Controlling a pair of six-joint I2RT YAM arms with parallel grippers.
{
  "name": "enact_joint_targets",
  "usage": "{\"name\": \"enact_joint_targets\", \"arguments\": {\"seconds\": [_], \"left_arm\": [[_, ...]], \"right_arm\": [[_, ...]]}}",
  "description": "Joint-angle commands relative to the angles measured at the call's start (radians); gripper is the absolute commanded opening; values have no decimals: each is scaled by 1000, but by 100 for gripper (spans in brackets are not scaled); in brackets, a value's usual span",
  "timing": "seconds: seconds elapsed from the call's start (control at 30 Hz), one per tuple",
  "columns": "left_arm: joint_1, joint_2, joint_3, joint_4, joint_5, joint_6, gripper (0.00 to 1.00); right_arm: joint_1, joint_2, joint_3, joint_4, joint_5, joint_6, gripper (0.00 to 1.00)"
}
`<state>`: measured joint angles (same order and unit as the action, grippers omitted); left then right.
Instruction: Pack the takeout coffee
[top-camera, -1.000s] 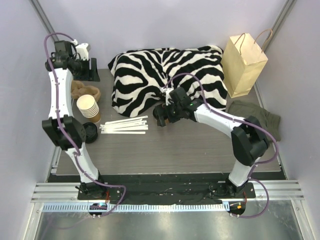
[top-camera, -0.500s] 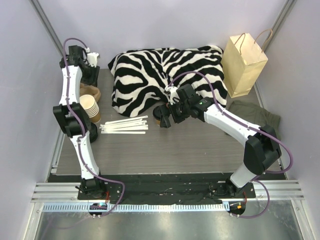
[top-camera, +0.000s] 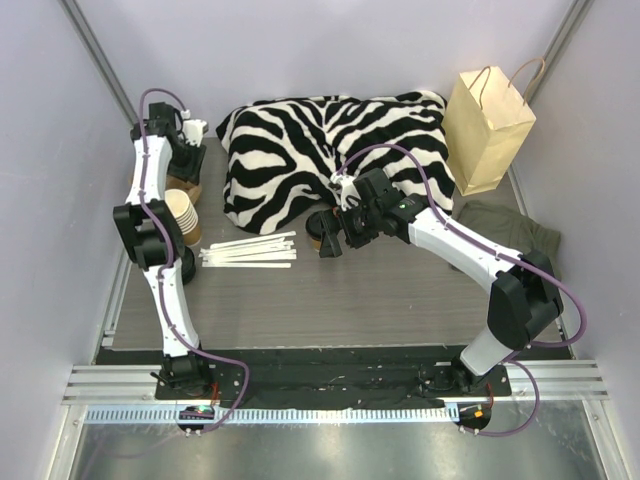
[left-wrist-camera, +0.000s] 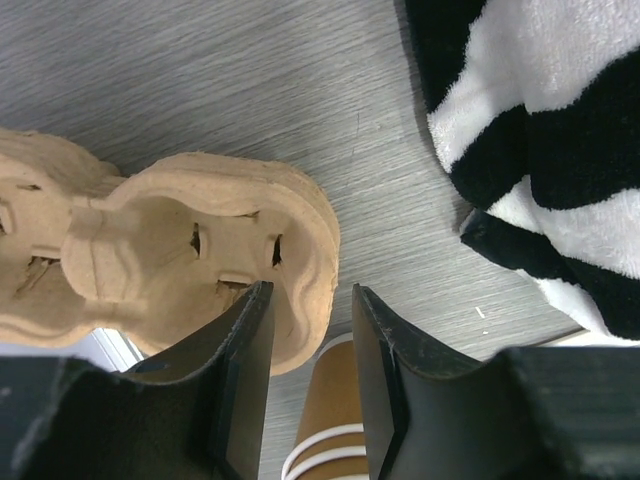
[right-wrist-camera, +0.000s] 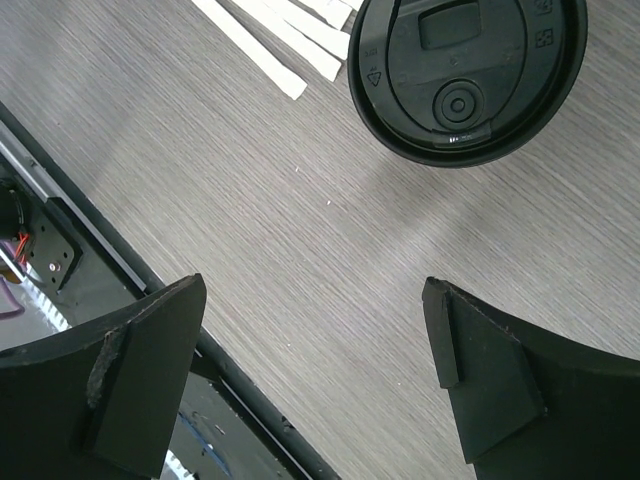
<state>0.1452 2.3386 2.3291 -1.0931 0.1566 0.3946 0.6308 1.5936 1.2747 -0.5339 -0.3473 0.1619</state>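
Grey tabletop (right-wrist-camera: 250, 200): takeout coffee (right-wrist-camera: 467, 75) just ahead of wide-open right claw (right-wrist-camera: 312, 290).

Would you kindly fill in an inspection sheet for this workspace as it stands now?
Surface: grey wood-grain table; no spills seen.
Job's things: takeout coffee, lid on, upright in front of the zebra blanket.
Clutter: paper bag upright at far right; stack of cups; pulp cup carrier; white sticks; green cloth.
Grippers: left gripper narrowly parted at the carrier's rim, grip unclear; right gripper wide open beside the coffee, empty.
Cables: purple cables along both arms; no snag seen.
Surroundings: pale walls; metal rail at near edge.
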Motion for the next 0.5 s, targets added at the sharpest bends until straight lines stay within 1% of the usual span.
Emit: {"name": "enact_joint_targets", "arguments": {"seconds": [0.0,0.13,0.33,0.47], "left_arm": [[-9,14,-1,18,-3,27,40],[-10,27,-1,18,-12,30,38],[-10,33,3,27,-19,35,32],[-12,41,6,27,-19,36,30]], "right_arm": [[-2,-41,35,2,-18,13,100],[0,-41,35,2,-18,11,100],[-2,-34,40,0,-25,14,100],[-2,-27,45,-1,-28,16,100]]}}
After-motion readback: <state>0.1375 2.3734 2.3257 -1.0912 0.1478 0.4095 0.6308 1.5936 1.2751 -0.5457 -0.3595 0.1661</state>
